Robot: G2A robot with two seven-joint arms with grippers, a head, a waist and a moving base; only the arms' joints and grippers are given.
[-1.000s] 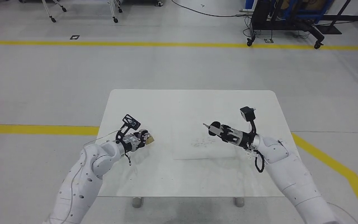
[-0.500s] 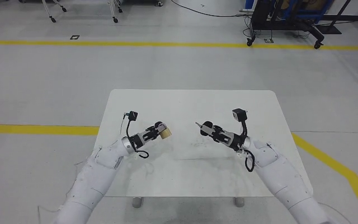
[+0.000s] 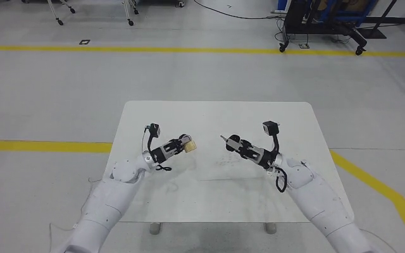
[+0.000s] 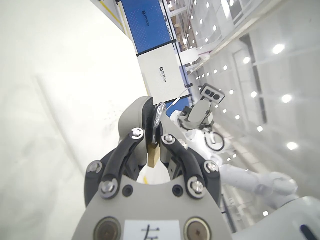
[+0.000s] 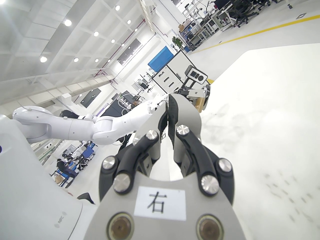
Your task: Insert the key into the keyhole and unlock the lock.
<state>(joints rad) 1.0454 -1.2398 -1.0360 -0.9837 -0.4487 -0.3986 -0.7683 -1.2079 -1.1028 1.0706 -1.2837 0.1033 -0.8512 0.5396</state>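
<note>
L gripper [image 4: 153, 113] is clenched on lock [image 4: 153, 154], held over tabletop [image 3: 215, 183] left of mid, brass end turned toward the R arm, prob. so the keyhole faces the key. R gripper [image 5: 168, 106] is pinched tight on key [image 3: 224, 137], blade poking out toward lock, a clear gap between them. Both look lifted so nothing snags. Next: line blade up w/ keyhole, too small to make out.

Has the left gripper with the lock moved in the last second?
Yes. The left gripper, shut on the lock, moved away from the table's left edge, toward the key in the right gripper.
</note>
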